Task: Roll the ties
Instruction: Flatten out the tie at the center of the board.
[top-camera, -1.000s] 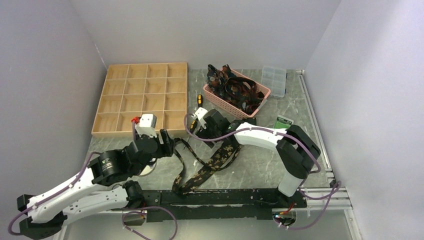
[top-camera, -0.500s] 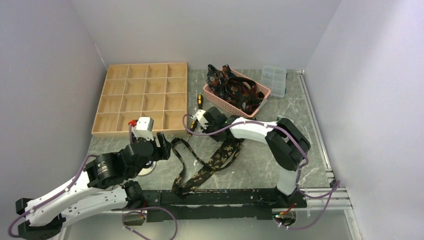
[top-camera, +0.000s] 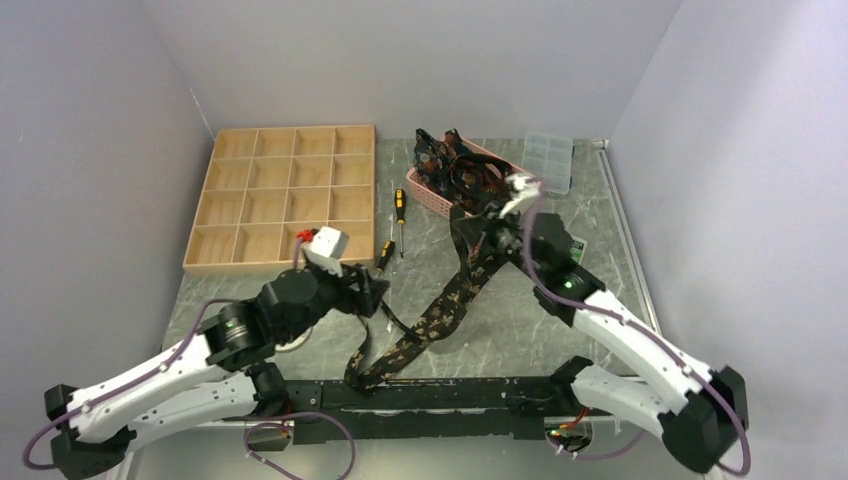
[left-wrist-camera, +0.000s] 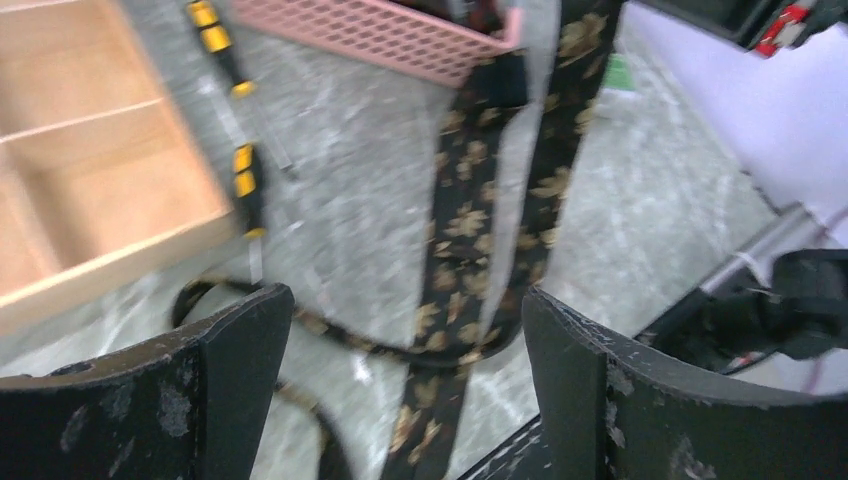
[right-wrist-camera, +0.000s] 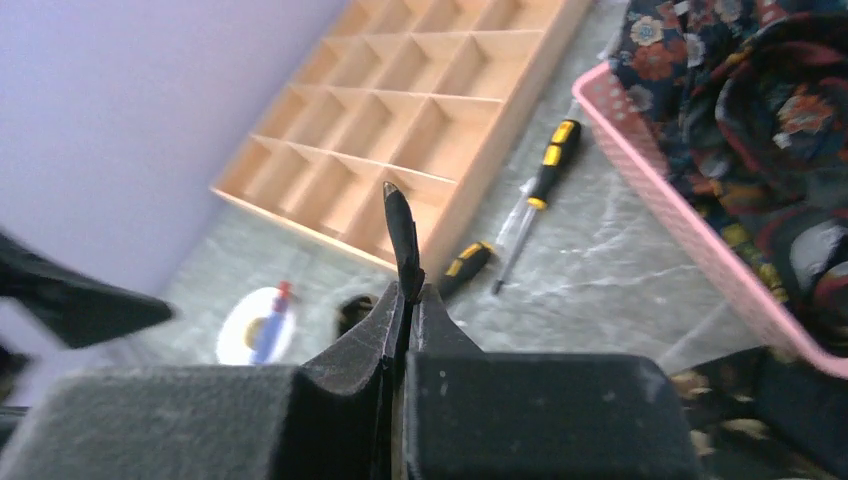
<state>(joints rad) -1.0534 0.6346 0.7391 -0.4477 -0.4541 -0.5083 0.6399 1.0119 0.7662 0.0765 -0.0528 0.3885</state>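
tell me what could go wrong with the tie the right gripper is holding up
The right gripper pinches only a thin end of the tie; it could slip out.
The tie hangs close by the pink basket and could snag its rim.
Its loose loop lies near a screwdriver and could drag it.

Even light, wrist-cam motion blur

The grey marble table (top-camera: 520, 320) bears a wooden tray (top-camera: 285, 195), pink basket (top-camera: 425, 198), screwdrivers (top-camera: 400, 205) and tie (top-camera: 430, 325).

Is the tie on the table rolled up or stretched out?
Stretched out: the tie runs long over the table, one end pinched in the right hand; no coil.
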